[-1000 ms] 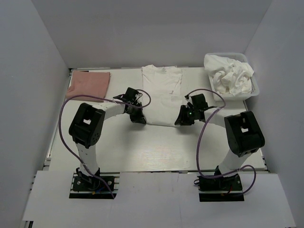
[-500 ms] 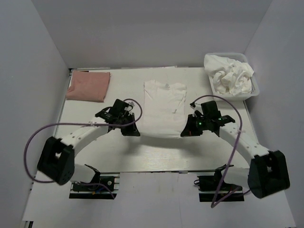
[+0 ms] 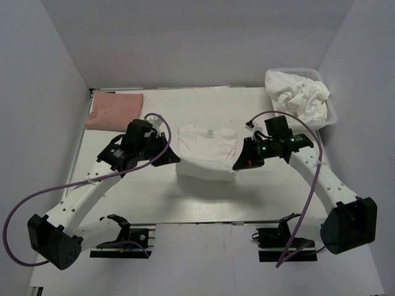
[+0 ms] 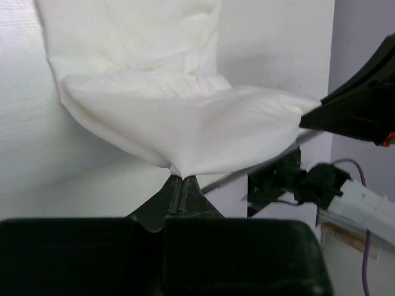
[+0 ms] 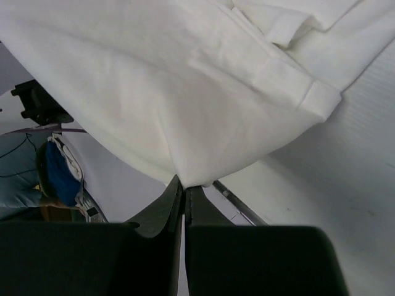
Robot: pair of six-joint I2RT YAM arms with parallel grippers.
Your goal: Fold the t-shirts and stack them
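Observation:
A white t-shirt (image 3: 207, 148) lies mid-table, its near hem lifted off the surface and carried toward the table's near edge. My left gripper (image 3: 174, 156) is shut on the hem's left corner; in the left wrist view the t-shirt (image 4: 179, 123) hangs from the left gripper (image 4: 178, 179). My right gripper (image 3: 237, 165) is shut on the right corner; the right wrist view shows the cloth (image 5: 185, 92) pinched in the right gripper (image 5: 185, 185). A folded salmon-pink shirt (image 3: 114, 111) rests at the back left. More white shirts (image 3: 299, 98) are crumpled in the basket.
The white lattice basket (image 3: 332, 114) stands at the back right corner. Purple cables (image 3: 86, 182) loop from both arms over the table's near half. Grey walls close in the table on three sides.
Both arms have drawn back and risen, lifting the shirt's near hem and carrying it toward the table's near edge. The right gripper closed on the hem's right corner.

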